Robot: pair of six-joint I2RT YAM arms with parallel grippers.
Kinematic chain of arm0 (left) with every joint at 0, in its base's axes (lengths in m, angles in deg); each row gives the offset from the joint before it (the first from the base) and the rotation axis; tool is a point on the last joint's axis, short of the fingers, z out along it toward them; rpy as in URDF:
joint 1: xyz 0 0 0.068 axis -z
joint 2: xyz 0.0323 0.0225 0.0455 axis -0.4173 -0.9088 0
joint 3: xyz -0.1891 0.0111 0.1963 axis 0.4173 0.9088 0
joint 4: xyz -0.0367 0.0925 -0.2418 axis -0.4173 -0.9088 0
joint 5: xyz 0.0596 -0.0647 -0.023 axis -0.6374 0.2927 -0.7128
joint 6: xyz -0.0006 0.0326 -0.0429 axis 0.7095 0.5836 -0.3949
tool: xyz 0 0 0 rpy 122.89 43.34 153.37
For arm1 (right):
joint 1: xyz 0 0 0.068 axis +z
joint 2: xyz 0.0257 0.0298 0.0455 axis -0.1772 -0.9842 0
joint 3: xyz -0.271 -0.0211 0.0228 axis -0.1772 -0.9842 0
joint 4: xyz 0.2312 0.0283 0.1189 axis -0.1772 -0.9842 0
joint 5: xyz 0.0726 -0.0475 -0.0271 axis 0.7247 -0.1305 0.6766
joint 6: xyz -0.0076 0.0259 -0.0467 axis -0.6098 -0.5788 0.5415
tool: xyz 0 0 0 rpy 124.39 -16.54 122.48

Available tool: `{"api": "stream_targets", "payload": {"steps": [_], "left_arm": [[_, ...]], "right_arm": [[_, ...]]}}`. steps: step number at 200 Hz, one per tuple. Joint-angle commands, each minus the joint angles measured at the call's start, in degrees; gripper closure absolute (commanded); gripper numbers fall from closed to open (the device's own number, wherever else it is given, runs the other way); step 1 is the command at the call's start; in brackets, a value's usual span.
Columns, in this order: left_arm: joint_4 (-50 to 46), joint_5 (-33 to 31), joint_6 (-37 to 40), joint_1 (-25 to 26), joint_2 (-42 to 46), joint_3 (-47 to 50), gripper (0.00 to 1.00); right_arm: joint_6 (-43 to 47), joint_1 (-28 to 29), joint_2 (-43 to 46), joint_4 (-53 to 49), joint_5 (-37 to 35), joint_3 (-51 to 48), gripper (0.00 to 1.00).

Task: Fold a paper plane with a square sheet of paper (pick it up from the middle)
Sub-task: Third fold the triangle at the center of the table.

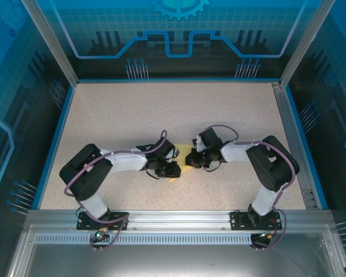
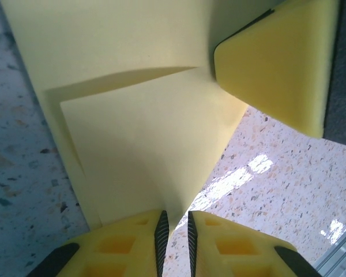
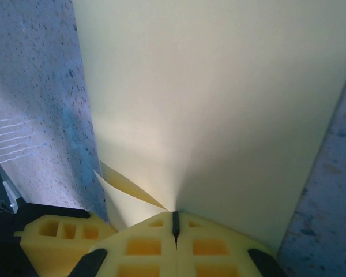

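Top external view: the two arms reach inward over the speckled table and meet at its middle, where the sheet of paper lies low between them. The left gripper sits on the paper's left side and the right gripper just beside it on the right, most of the yellow sheet being hidden under both. Left wrist view: the sheet of paper lies on the table with one flap folded over the layer behind it, a shadowed crease running across. Its lower point dips into the narrow slit between the left gripper's pads – I cannot tell whether they pinch it. One yellow finger of the right gripper presses against the sheet's upper right part. Right wrist view: the right gripper is clamped tight on the sheet of paper – its pads meet with the paper's edge pinched between them, and the sheet spreads out beyond them, low on the table. A curled lower layer peeks out at the left of the pinch, near a finger of the left gripper.
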Motion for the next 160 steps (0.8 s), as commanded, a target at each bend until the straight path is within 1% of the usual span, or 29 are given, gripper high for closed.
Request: {"api": "stream_targets", "payload": {"steps": [1, 17, 36, 50, 79, 94, 117, 160], "left_arm": [[-4.40, -2.11, -1.32, 0.24, 0.05, 2.71, 0.79], [-3.93, -2.38, -1.57, 0.19, 0.01, 2.84, 0.80], [-4.17, -2.38, -1.24, 0.16, -0.53, 2.23, 0.81], [-3.89, -2.22, -1.22, 0.19, -0.62, 2.07, 0.82], [-4.36, -2.87, -1.04, 0.16, -0.61, 1.95, 0.84], [-4.17, -2.82, -1.22, 0.17, -0.69, 2.09, 0.84], [-4.39, -2.90, -1.12, 0.27, -0.52, 2.18, 0.84], [-4.70, -3.72, -1.06, 0.17, -0.28, 2.67, 0.86]], "right_arm": [[1.23, 1.16, 3.89, -4.66, -1.34, 2.09, 0.98], [1.33, 1.55, 5.75, -5.87, -1.45, 2.23, 0.99], [0.47, 2.85, 6.78, -4.13, -1.06, 0.84, 1.00], [-0.07, 3.85, 5.94, -3.70, -0.73, 0.54, 1.00], [-2.23, 6.29, 4.17, 0.62, 0.46, -0.53, 1.00], [-1.95, 7.48, 2.97, -0.19, -0.71, 0.19, 1.00], [-2.00, 7.49, 1.03, -0.11, -2.41, -0.18, 1.00], [-2.23, 7.13, -1.86, 2.78, -2.41, -1.54, 1.00]]}}
